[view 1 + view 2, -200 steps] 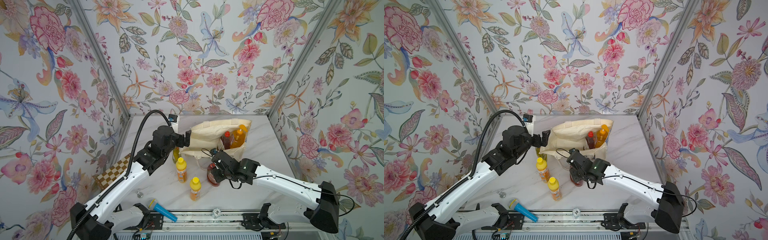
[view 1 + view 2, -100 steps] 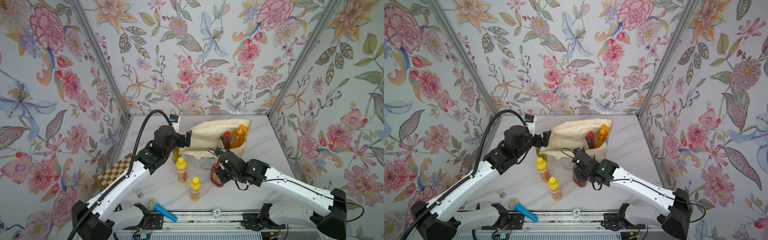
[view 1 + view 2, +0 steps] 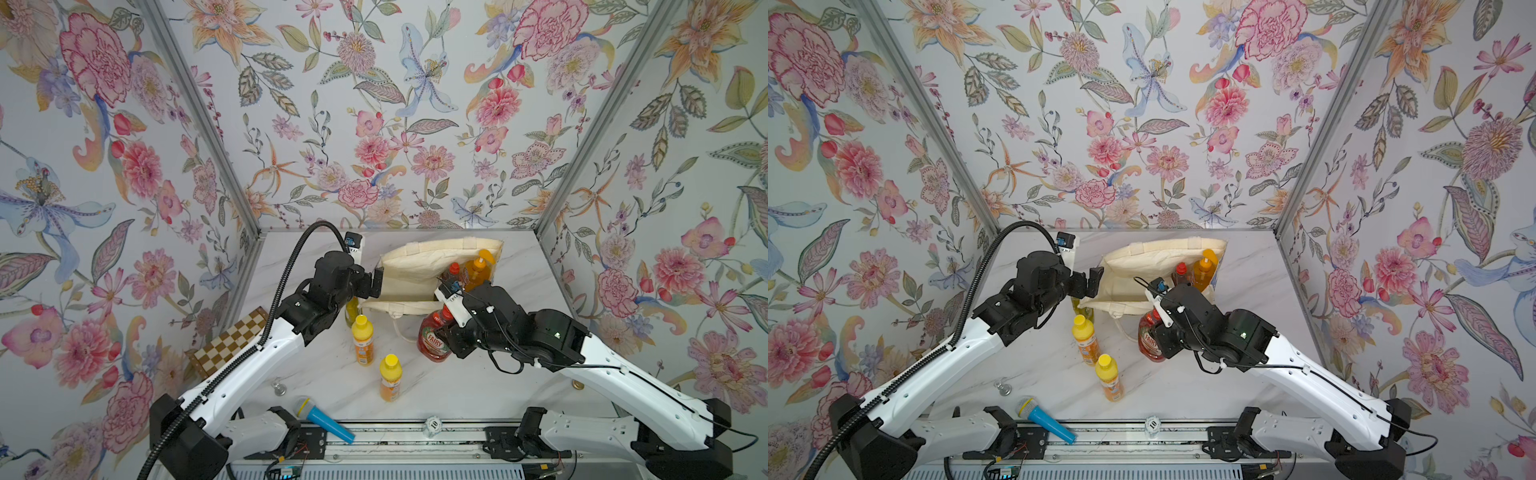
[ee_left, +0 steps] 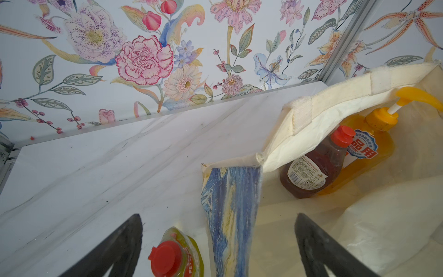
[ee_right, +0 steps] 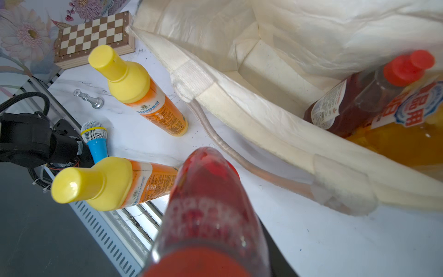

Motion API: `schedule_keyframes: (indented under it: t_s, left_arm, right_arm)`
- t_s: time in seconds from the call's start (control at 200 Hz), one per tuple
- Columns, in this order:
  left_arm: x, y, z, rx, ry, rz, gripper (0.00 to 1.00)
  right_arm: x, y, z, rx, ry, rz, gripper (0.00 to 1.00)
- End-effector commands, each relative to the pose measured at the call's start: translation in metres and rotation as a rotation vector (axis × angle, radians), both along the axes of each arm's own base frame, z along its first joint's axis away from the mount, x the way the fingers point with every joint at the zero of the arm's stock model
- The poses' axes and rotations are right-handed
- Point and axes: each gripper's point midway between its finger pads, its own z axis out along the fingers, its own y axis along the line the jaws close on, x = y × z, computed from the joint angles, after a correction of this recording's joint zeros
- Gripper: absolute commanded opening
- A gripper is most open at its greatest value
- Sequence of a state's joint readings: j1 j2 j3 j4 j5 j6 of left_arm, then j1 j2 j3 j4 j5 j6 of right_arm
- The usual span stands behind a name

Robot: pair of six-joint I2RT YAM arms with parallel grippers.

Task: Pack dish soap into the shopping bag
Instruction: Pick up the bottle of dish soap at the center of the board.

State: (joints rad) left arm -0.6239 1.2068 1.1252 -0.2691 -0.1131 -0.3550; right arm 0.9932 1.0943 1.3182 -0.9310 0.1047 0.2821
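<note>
On the bench [image 3: 469, 390], the shopping bag [image 3: 419, 266] stood open-mouthed, with a pump bottle [image 3: 478, 268] and a dark red bottle [image 3: 454, 272] already inside. The left tool [image 3: 376, 284] was released, its fingers spread either side of the bag's side edge without pinching it, so the soft rim could sag shut. The right tool [image 3: 451, 332] was clenched on a red bottle [image 3: 432, 340], tilted just beside the near rim. The bottle might snag that rim or the handle [image 5: 213, 134], or slip. Two yellow-capped bottles [image 3: 363, 338] [image 3: 390, 376] and a yellow-green bottle [image 4: 177, 256] stood outside, near enough to be knocked over.
</note>
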Motion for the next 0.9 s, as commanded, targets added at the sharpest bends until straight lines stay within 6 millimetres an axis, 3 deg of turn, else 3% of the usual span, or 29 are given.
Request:
schedule_keyframes:
  t_s: [0.0,0.255,0.385,0.581,0.896]
  left_arm:
    - [0.002,0.005,0.008,0.028,-0.015,0.014,0.99]
    - [0.002,0.002,0.003,0.036,0.001,-0.002,0.98]
    - [0.0,0.001,0.001,0.04,0.007,-0.01,0.94]
    - [-0.003,0.0,0.005,0.035,0.004,-0.028,0.91]
    - [-0.005,0.003,-0.003,0.091,0.04,-0.029,0.84]
  right_arm:
    - [0.004,0.004,0.057,0.104,-0.113,0.033,0.0]
    - [0.02,0.017,0.124,0.174,-0.191,0.052,0.0]
    - [0.042,0.022,0.139,0.162,-0.206,0.016,0.0]
    - [0.084,0.026,0.135,0.075,-0.257,-0.092,0.0]
    - [0.146,0.033,0.1,-0.079,-0.331,-0.237,0.0]
